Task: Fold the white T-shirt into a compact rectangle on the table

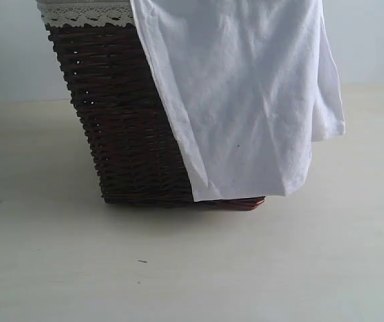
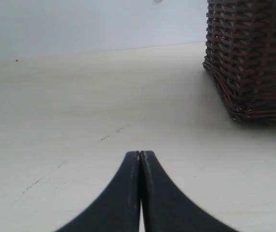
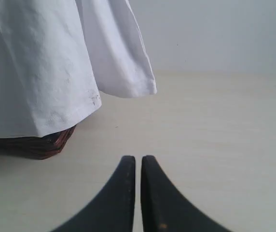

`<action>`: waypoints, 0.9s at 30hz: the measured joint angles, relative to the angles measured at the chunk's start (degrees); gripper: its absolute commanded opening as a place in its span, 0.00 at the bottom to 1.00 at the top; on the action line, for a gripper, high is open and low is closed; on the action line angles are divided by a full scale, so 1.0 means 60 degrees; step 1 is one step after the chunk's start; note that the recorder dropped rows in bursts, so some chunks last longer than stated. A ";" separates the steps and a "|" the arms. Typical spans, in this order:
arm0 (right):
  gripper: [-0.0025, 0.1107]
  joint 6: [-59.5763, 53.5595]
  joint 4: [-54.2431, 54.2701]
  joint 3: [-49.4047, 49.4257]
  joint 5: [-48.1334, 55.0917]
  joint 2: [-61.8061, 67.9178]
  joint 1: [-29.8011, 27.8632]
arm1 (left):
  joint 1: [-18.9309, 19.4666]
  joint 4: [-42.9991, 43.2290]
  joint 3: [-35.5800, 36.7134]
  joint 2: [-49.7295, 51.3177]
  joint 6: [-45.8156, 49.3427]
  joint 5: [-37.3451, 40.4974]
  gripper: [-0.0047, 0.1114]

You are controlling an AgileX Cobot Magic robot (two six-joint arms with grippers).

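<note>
Tugging the white T-shirt [image 1: 246, 100] off the basket [image 1: 118, 121] might tip it; my left gripper [image 2: 140, 155] and right gripper [image 3: 138, 160] look closed, empty.

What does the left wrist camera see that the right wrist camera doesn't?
Only the left wrist view shows the left gripper, pressed shut, and the bare woven wall of the basket. Only the right wrist view shows the white T-shirt hanging over the basket, plus the right gripper, with a thin slit between its tips. Both show the pale table and some of the dark basket.
</note>
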 measured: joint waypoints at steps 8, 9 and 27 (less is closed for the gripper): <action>0.08 -0.0159 -0.0581 0.0000 -0.1195 0.0000 0.0000 | 0.0000 0.0000 0.0000 0.0000 0.0000 0.0000 0.04; 0.08 -0.0159 -0.0625 0.0000 -0.1674 0.0000 0.0000 | 0.0000 0.0000 0.0000 0.0000 0.0000 0.0000 0.04; 0.08 0.3102 0.0427 0.0000 -0.6930 0.0000 0.0000 | 0.0000 0.0000 0.0000 0.0000 0.0000 0.0000 0.04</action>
